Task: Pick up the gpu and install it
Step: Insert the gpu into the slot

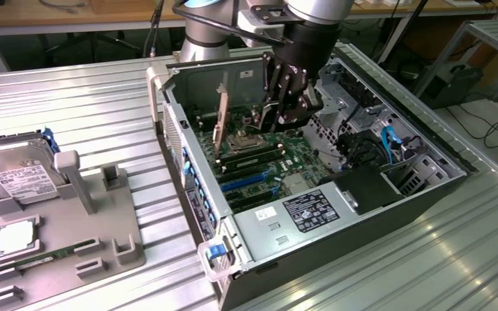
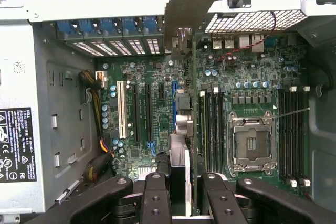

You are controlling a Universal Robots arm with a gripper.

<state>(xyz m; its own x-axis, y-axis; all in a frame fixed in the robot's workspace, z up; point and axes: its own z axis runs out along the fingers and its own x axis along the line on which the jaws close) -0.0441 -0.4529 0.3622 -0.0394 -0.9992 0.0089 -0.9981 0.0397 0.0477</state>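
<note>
Our gripper point(image 2: 181, 192) pinches the gpu point(image 1: 222, 116) edge-on over the motherboard point(image 2: 247, 77); we want it square above the blue slot point(image 2: 175, 103).

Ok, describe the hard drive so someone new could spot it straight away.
On the metal table, at the exterior view's left of the open computer case, sits a grey holder. The hard drive lies at its far end. It is a silver box with a white label, unlike the thin green memory stick.
</note>
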